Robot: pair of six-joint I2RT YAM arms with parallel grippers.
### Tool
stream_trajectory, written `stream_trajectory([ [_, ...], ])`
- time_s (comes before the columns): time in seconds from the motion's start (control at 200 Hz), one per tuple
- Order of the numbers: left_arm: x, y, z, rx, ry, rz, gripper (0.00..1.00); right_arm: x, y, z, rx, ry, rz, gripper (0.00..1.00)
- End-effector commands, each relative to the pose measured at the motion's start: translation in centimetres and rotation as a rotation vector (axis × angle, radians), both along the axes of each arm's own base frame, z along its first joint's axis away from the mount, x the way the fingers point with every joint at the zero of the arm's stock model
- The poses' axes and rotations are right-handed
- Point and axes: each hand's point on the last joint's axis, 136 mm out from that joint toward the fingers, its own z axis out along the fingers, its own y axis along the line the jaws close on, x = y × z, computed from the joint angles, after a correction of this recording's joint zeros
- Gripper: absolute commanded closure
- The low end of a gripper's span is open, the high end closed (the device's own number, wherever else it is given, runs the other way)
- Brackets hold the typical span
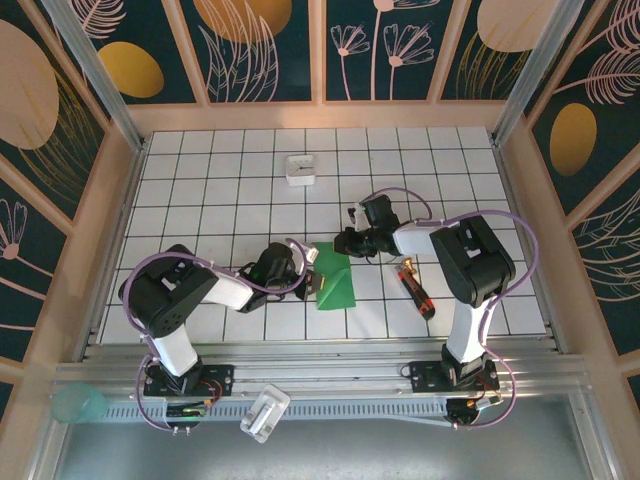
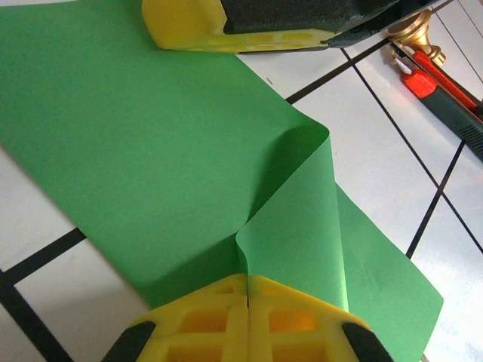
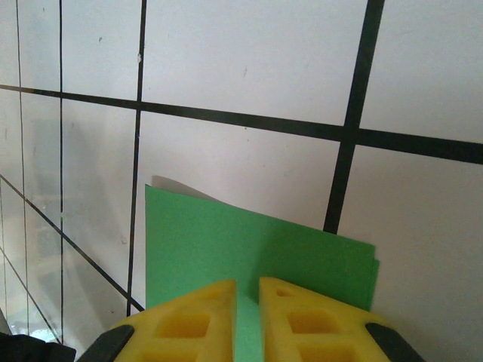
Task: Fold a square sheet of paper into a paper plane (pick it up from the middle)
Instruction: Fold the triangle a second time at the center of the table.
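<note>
The square sheet of paper (image 1: 337,285), bright green and folded into a wedge, lies on the white tiled table between both arms. In the left wrist view a raised curl of the paper (image 2: 302,226) runs into my left gripper (image 2: 248,280), which is shut on it; from above, that gripper (image 1: 308,268) sits at the sheet's left edge. My right gripper (image 3: 247,283) stands narrowly open with its tips on the paper (image 3: 226,241), green showing in the gap. It is at the sheet's far corner (image 1: 345,243), and its finger (image 2: 226,26) overlaps that edge. A paper plane is not yet made.
A red-and-black utility knife lies just right of the paper, close to the right arm. A small white box (image 1: 300,168) sits toward the back. Wooden walls border the table on three sides.
</note>
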Motion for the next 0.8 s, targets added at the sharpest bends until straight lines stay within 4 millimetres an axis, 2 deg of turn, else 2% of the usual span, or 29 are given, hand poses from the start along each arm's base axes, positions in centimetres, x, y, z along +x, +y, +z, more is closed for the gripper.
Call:
stream_trajectory([
  [0.0, 0.1, 0.6, -0.3, 0.02, -0.007, 0.009, 1.0, -0.9, -1.6, -2.6, -0.09, 0.045, -0.02, 0.84],
  [0.796, 0.0, 1.0, -1.5, 0.057, 0.024, 0.016, 1.0, -0.8, -1.6, -2.4, -0.085, 0.043, -0.022, 0.82],
])
